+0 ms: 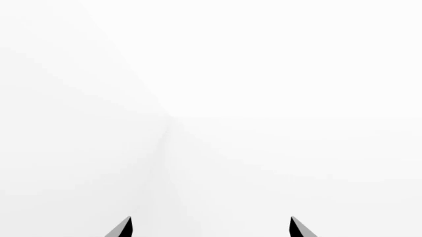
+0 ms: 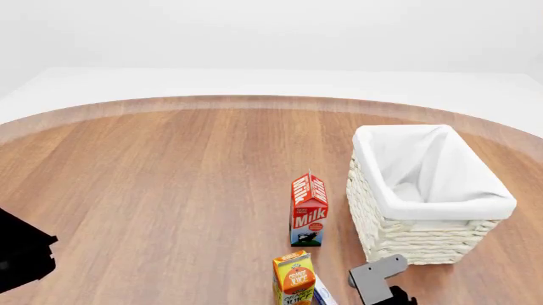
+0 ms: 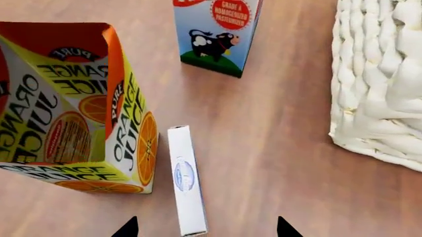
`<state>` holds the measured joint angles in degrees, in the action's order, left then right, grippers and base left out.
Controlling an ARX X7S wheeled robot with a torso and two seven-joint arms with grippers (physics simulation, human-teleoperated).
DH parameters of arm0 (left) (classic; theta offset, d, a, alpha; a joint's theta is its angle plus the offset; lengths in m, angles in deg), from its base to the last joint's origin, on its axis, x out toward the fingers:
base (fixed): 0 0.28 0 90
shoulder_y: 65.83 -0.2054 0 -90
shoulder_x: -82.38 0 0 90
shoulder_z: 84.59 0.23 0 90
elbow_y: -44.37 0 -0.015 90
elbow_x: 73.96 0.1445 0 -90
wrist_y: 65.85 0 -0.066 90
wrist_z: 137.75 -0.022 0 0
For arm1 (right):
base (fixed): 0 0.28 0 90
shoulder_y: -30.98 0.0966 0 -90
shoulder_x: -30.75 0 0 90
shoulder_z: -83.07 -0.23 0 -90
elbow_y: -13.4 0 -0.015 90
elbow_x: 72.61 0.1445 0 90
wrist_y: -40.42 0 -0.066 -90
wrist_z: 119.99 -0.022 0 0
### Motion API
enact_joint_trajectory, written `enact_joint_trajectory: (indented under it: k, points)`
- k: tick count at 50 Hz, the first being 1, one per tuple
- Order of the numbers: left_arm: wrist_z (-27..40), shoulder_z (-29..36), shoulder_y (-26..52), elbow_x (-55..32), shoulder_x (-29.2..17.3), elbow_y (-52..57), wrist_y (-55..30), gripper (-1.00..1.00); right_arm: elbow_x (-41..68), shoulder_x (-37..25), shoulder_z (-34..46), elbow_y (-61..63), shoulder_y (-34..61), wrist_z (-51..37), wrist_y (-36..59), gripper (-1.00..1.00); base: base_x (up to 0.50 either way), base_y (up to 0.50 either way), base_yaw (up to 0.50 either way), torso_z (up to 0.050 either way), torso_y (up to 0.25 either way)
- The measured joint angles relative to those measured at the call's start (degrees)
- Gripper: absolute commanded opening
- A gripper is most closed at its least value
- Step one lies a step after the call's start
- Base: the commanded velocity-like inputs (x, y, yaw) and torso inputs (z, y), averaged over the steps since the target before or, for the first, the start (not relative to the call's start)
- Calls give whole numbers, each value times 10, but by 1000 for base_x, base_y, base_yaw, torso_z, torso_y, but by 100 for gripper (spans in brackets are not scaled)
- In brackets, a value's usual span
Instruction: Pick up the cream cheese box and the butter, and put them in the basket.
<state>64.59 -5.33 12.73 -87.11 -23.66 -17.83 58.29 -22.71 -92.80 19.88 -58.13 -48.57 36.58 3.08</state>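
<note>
Closest thing in the head view is the right gripper (image 2: 379, 284), poking in at the bottom edge just right of center. Its wrist view shows two dark fingertips (image 3: 126, 229) spread well apart with nothing between them touching, so it's open and holding nothing. The cream cheese box (image 3: 185, 179) stands on its thin edge on the wooden table (image 2: 170, 190), in the lower middle of the right wrist view, lined up with the gap between the tips. In the head view only a sliver of it shows at the bottom edge.

Just beside it is the orange juice carton (image 2: 294, 277), bottom center of the head view. A bit further back stands the milk carton (image 2: 308, 210), upright, center right. To its right is the basket (image 2: 424, 197), liner folded over the rim, nothing visible inside.

Left gripper (image 1: 211, 228): only two dark tips show against plain white, wide apart, so open and empty. A dark bit of the left arm (image 2: 21, 251) sits at the lower left of the head view.

Can't spot the butter anywhere.
</note>
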Motion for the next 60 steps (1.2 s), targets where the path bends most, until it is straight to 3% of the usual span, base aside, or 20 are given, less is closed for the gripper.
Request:
enact_joint_trajectory:
  k: [60]
  points:
    - [12,2,-5,-1,-8,-3,8,100,-79,32,82,-123,39,56,-45,100,0,0,0,0,0]
